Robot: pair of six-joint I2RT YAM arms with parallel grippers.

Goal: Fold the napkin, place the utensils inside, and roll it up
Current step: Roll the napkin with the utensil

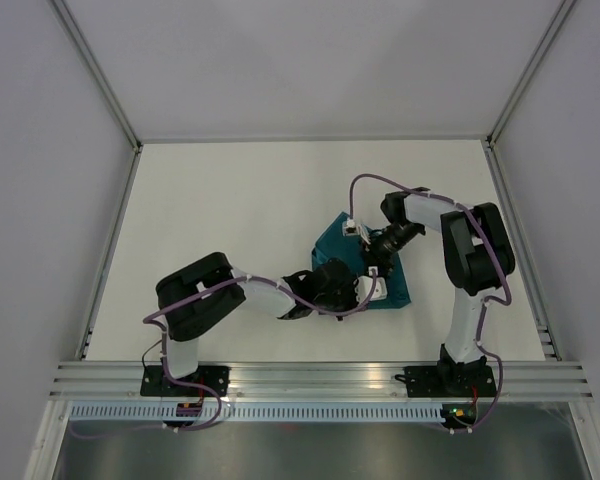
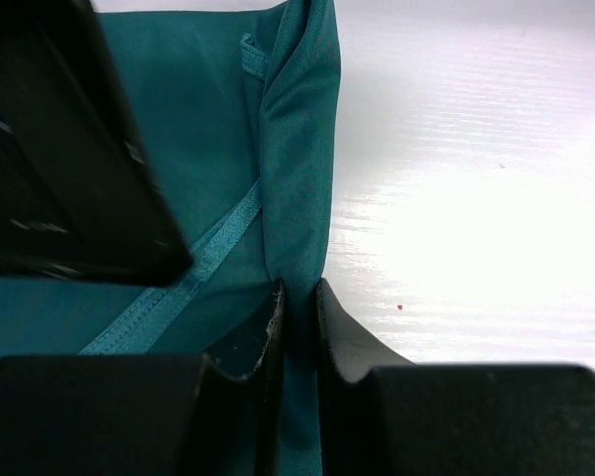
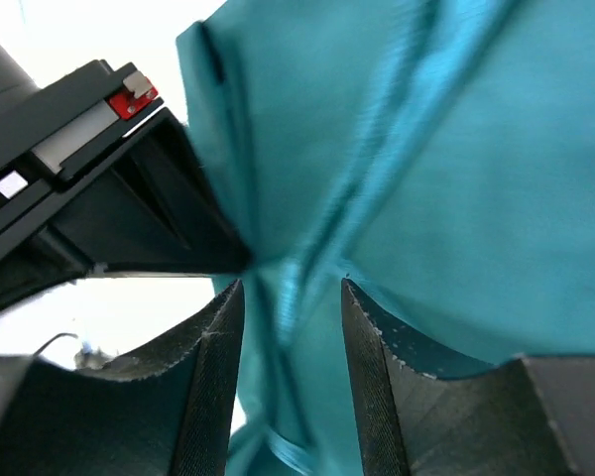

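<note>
The napkin (image 1: 330, 243) lies on the worktop (image 1: 230, 220), right of its middle. The left arm's fingers (image 2: 342, 342) sit at the napkin's near edge with a fold between them. The right arm's fingers (image 3: 213, 347) stand just behind, over the napkin's middle, straddling a raised ridge.

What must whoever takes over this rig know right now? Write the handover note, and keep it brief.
Left gripper: shut on the napkin, pinching a raised fold at its edge.
Right gripper: open, jaws astride a bunched ridge of the cloth without clamping it.
Napkin: on the table, right of centre, lying mostly flat under the two grippers, with a fold pinched up at the left one.
Utensils: none in any view.
Done: part of the napkin is folded over, its hem lying diagonally across the cloth.
Left: finish the fold, put the utensils inside, roll it up.
</note>
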